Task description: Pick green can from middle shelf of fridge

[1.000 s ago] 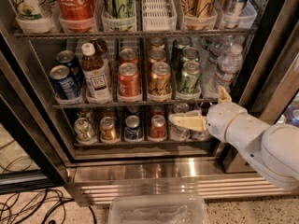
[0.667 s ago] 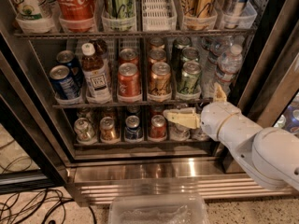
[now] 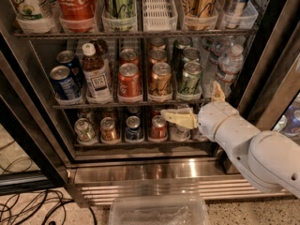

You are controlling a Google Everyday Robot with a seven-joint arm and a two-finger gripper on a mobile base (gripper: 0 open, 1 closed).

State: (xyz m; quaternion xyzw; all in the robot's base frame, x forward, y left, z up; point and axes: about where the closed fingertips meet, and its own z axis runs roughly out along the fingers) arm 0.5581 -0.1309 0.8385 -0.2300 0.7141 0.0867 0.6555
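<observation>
One arm (image 3: 262,158) angled in from right | gripper (image 3: 190,98) spread wide — empty | just below green can (image 3: 190,78), middle shelf (image 3: 93,106)

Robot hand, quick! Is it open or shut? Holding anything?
Hand: open, holding nothing, just below the front green can on the middle shelf.

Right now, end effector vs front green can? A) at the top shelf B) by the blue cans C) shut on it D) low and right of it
D: the end effector is open at the middle shelf edge, one finger lower than the green can, one to its right.
</observation>
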